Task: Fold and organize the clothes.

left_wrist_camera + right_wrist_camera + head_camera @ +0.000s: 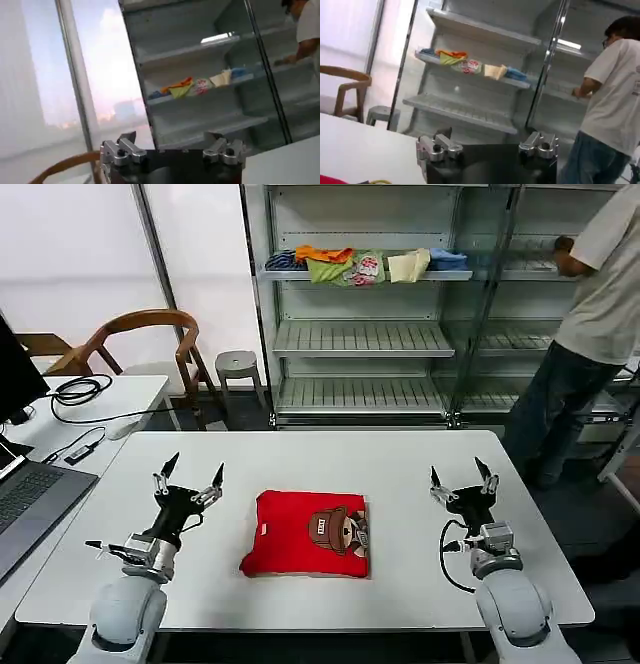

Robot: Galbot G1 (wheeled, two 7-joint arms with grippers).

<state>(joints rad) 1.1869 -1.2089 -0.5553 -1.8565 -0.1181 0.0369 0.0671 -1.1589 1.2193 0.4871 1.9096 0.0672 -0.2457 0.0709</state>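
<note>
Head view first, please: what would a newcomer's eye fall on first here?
The red T-shirt, folded into a neat rectangle with its cartoon print facing up, lies mid-table. The left gripper and the right gripper flank it, raised with fingers open, neither touching it. Behind, a row of small colourful folded garments sits on a metal shelf.

Two pale grey arms ending in black-and-silver grippers

The left gripper [190, 475] and right gripper [462, 476] each carry two slim, pointed black fingers on silver knuckle blocks with dark screw heads. Behind each hand sits a metallic wrist collar; a black cable loops beside the right wrist.
</note>
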